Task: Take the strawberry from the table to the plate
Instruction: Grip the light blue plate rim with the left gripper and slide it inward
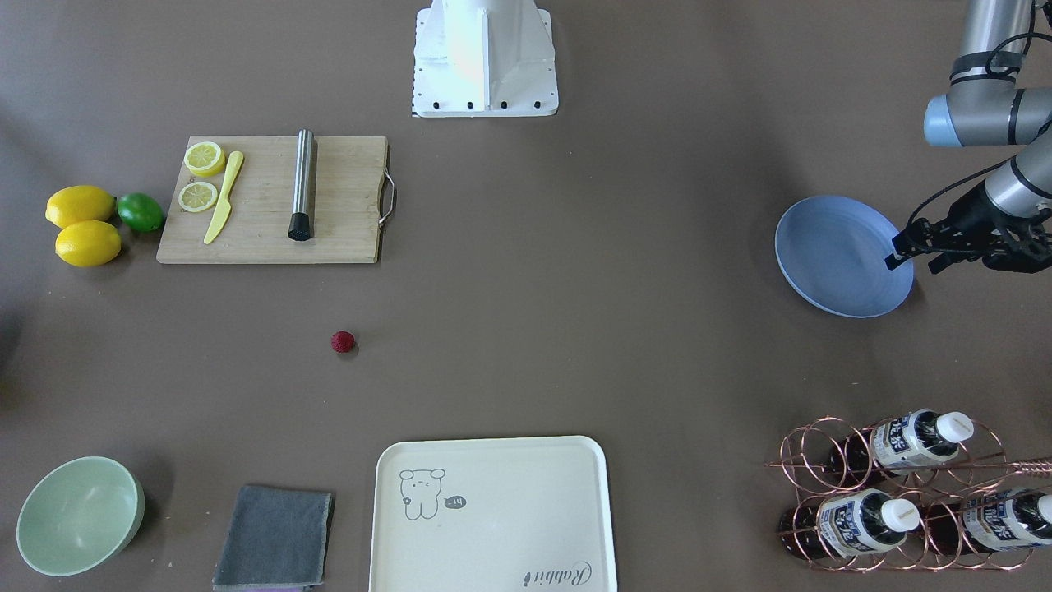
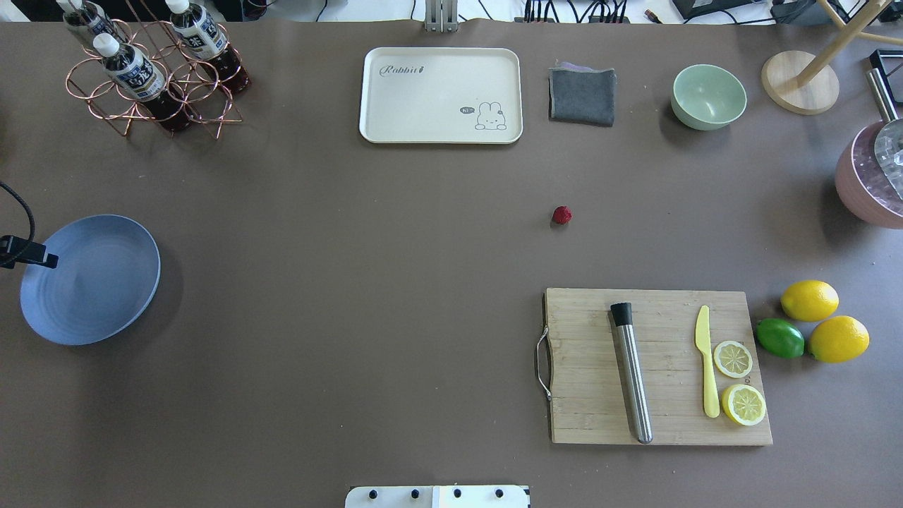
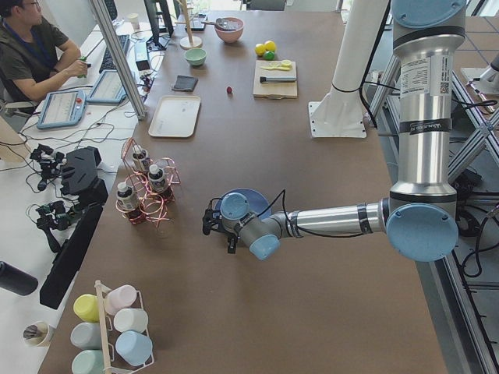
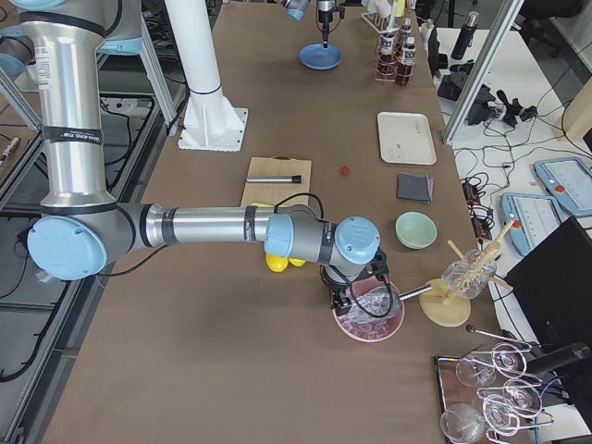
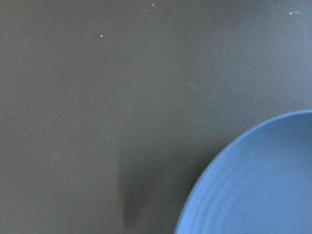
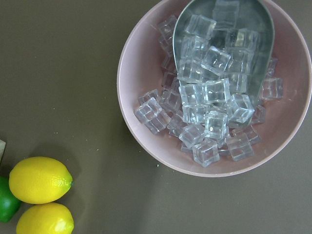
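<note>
The strawberry [image 1: 343, 341] [image 2: 561, 215], small and dark red, lies alone on the brown table [image 1: 575, 288], between the cutting board and the cream tray. The light blue plate [image 1: 838, 255] [image 2: 92, 279] [image 5: 258, 190] sits far off at the table's left end. Over the plate's outer rim hangs my left gripper [image 1: 912, 265], open and holding nothing. My right gripper [image 4: 344, 294] shows best in the exterior right view, above a pink bowl of ice. It is open. Both grippers are far from the berry.
A wooden cutting board [image 2: 656, 367] carries a steel rod, a yellow knife and lemon slices. Two lemons and a lime [image 2: 779, 337] lie beside it. A cream tray [image 2: 441, 95], grey cloth [image 2: 582, 95], green bowl [image 2: 707, 95], bottle rack [image 2: 152, 77] and pink ice bowl [image 6: 214, 87] ring the table.
</note>
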Action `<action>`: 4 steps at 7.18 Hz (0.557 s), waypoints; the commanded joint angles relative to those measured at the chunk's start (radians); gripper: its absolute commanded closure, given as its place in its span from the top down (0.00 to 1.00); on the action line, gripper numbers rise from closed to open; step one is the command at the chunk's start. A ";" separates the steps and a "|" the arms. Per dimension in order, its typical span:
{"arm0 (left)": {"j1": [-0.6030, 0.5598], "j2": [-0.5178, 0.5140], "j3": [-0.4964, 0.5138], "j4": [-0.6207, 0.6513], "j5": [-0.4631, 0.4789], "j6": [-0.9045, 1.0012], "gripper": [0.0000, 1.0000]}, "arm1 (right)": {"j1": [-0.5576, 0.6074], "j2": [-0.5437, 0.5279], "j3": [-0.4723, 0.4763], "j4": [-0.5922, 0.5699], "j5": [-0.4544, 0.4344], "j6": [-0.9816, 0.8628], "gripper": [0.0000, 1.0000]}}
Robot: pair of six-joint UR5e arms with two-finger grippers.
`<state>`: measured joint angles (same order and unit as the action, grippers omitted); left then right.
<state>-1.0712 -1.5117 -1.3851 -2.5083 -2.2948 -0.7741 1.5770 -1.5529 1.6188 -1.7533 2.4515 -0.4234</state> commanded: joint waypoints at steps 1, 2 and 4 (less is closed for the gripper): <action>0.017 -0.001 0.001 -0.007 0.020 -0.008 0.69 | 0.000 0.000 0.003 0.000 0.001 0.000 1.00; 0.017 -0.001 -0.002 -0.009 0.020 -0.017 0.61 | 0.000 0.001 0.004 0.000 0.001 0.000 1.00; 0.017 0.001 -0.002 -0.011 0.020 -0.019 0.33 | -0.002 0.001 0.009 0.000 0.001 0.000 1.00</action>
<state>-1.0544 -1.5122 -1.3863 -2.5173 -2.2753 -0.7911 1.5763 -1.5524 1.6239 -1.7533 2.4528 -0.4234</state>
